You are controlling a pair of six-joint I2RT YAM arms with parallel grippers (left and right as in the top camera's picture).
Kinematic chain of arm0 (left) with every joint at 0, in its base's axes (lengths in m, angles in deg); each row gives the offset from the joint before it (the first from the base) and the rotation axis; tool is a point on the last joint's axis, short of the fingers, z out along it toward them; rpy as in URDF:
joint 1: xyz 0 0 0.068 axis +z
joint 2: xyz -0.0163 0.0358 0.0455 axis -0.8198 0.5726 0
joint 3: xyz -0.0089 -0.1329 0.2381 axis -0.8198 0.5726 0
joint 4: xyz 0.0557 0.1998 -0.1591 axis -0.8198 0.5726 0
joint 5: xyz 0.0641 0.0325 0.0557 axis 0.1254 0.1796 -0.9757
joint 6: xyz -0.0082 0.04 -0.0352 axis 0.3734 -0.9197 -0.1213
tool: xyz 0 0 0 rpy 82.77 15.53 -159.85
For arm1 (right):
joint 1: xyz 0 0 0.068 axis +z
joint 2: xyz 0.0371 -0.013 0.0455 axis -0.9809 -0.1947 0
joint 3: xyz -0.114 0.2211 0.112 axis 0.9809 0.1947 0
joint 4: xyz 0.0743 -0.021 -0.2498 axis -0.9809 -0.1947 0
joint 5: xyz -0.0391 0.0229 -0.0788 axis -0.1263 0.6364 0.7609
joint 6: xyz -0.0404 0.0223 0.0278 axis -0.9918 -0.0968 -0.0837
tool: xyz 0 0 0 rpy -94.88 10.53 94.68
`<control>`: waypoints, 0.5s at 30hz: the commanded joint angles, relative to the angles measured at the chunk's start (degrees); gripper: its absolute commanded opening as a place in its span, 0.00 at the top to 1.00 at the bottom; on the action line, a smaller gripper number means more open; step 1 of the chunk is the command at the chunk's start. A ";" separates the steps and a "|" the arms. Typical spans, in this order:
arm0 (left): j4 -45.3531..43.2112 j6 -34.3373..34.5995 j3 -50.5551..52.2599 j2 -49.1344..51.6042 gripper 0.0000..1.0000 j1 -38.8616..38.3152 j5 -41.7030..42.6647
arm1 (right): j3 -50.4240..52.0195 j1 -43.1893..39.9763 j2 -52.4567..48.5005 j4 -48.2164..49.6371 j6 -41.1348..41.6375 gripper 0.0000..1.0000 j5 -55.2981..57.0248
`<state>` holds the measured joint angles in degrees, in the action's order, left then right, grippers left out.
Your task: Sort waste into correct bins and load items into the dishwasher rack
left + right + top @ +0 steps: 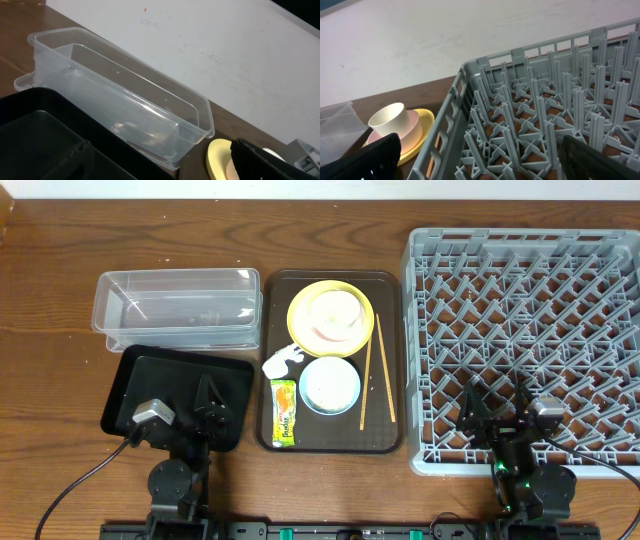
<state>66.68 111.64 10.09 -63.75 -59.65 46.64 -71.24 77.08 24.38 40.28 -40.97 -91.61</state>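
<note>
Left tool (212, 395) released, jaws wide, above matte black tray (140, 375), lower left. Right tool (495, 395) released, holding nothing, above grey peg-lattice rack (530, 310), right side. Clear plastic tub (180, 310) upper left. Brown serving tray (330, 438) at centre: white cup (332, 308) in pink bowl (325, 333) on round yellow plate (300, 310), blue bowl (330, 385), thin chopsticks (368, 370), crumpled paper scrap (283, 360), glossy wrapper (284, 412). Wrapper lettering unreadable. Wrist views crop fingers.
</note>
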 commanded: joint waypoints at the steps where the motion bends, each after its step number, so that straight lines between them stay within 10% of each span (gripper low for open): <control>1: 2.05 -1.27 1.18 0.07 0.10 0.28 0.09 | 0.24 0.07 0.39 0.02 0.74 0.01 -0.20; 15: 2.05 -1.25 1.18 0.07 0.10 0.28 0.09 | 0.24 0.07 0.39 0.02 0.74 0.01 -0.20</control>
<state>66.68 111.64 10.11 -63.75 -59.65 46.64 -71.24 77.08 24.38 40.28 -40.95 -91.61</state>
